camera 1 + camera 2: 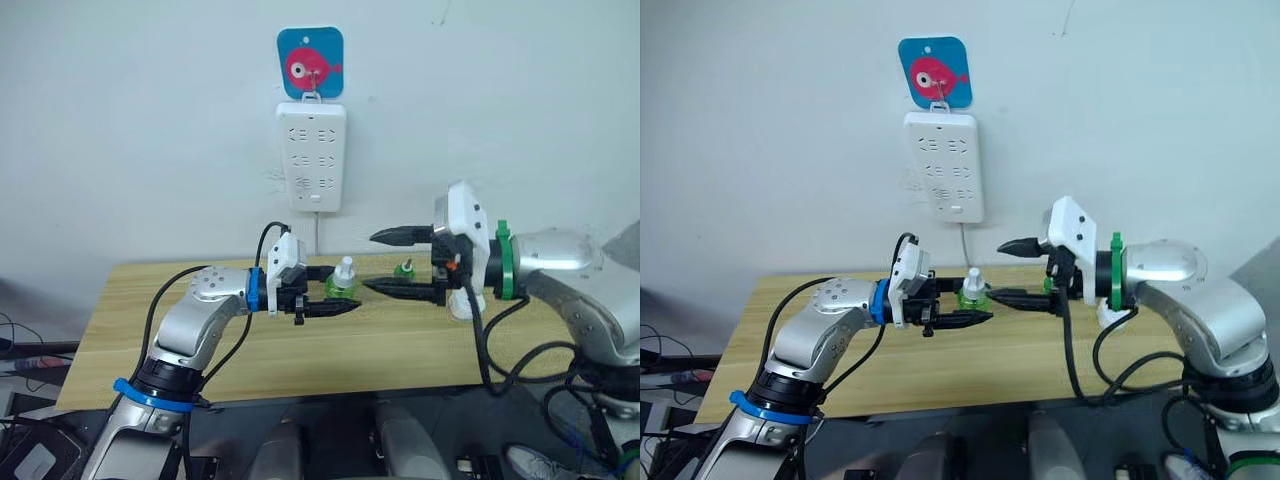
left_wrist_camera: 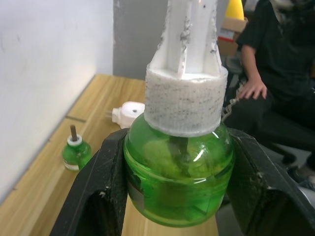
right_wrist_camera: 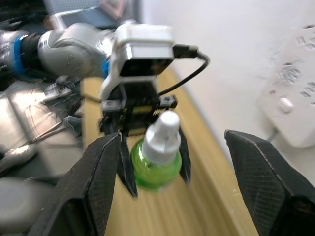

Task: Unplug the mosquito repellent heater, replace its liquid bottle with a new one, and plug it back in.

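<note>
My left gripper (image 1: 345,292) is shut on a green liquid bottle (image 1: 343,283) with a white cap, held upright well above the wooden table (image 1: 250,350). In the left wrist view its black fingers (image 2: 101,191) clamp the bottle's green body (image 2: 177,167). My right gripper (image 1: 370,262) stands open to the bottle's right, one finger high and one low, its tips close to the bottle without touching it. A second green bottle (image 1: 405,268) with a bare wick stands on the table behind. The white mosquito repellent heater (image 2: 129,112) lies on the table, partly hidden behind my right wrist (image 1: 465,305).
A long white power strip (image 1: 317,157) hangs on the wall from a blue fish hook (image 1: 310,62), with its cord running down behind the table. A seated person in black (image 2: 275,59) shows beyond the table's right end.
</note>
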You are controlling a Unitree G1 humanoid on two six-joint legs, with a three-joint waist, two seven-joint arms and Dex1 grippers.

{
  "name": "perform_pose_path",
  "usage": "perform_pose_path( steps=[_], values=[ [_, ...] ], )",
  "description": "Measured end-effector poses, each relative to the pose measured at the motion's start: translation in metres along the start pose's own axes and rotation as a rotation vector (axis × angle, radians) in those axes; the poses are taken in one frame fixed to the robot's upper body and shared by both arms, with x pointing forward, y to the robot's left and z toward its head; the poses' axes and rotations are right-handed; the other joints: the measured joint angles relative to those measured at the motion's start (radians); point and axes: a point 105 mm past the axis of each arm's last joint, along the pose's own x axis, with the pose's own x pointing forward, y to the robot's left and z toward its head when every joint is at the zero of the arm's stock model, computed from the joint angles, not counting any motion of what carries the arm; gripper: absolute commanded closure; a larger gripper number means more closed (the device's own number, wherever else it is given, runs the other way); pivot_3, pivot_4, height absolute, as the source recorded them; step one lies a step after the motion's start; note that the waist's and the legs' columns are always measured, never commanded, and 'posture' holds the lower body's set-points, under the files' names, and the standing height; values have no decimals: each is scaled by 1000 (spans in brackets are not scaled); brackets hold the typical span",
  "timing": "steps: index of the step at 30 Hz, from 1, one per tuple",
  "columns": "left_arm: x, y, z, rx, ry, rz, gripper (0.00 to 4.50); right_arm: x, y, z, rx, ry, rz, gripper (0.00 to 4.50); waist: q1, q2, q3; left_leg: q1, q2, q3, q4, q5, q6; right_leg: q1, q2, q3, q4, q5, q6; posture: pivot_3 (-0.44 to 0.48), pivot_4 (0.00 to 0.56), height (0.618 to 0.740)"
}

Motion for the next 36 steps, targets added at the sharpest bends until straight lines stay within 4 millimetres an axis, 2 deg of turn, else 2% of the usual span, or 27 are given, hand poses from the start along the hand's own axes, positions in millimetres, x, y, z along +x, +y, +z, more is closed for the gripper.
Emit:
perform_pose_path(
  steps=[4,8,12,16,19,22,25,28,31,36],
  values=[
    [7,1,3,-4,-38,16,2196,21,12,-2,51,-53,-63,997,-4,0,0,0,0,0,0,0,0,0,0,0,0,0,0,-196,138,733],
    [8,0,4,0,-46,16,2196,32,4,-8,88,-57,-139,997,-6,1,-5,0,0,0,0,0,0,0,0,0,0,0,0,-194,137,733],
    [9,0,5,1,-50,14,2196,32,-5,-17,121,-36,-169,997,-6,1,-5,0,-1,0,0,0,0,0,0,-1,0,0,0,-189,135,733],
    [9,0,5,-1,-53,20,2196,15,-11,-27,106,28,-170,997,-5,1,-5,0,-1,0,0,0,0,0,0,-1,-1,0,0,-189,135,733],
    [9,1,5,-1,-55,32,2196,-2,-13,-29,114,54,-158,997,-6,1,-6,0,-1,1,0,0,0,0,1,-2,0,0,0,-189,135,733],
    [8,1,5,-2,-55,31,2196,-23,-24,-28,131,75,-210,997,-6,1,-6,0,-1,1,0,0,0,1,2,-1,0,0,0,-189,135,733],
    [8,1,5,0,-54,32,2196,-33,-17,-31,159,100,-180,997,-5,0,-6,0,0,1,0,0,1,1,3,-1,-1,0,0,-183,140,733],
    [8,1,5,0,-53,33,2196,-28,-5,-26,157,87,-132,997,-7,0,-7,1,1,2,0,0,1,1,4,0,0,0,0,-183,140,733],
    [8,1,5,1,-54,32,2196,-10,3,-20,137,55,-112,997,-8,1,-9,1,1,2,0,0,0,1,7,0,0,0,0,-185,140,733],
    [8,0,6,4,-54,29,2196,14,-1,-18,124,35,-138,997,-7,2,-9,1,1,2,1,0,0,1,8,0,0,0,0,-187,139,733]
  ],
)
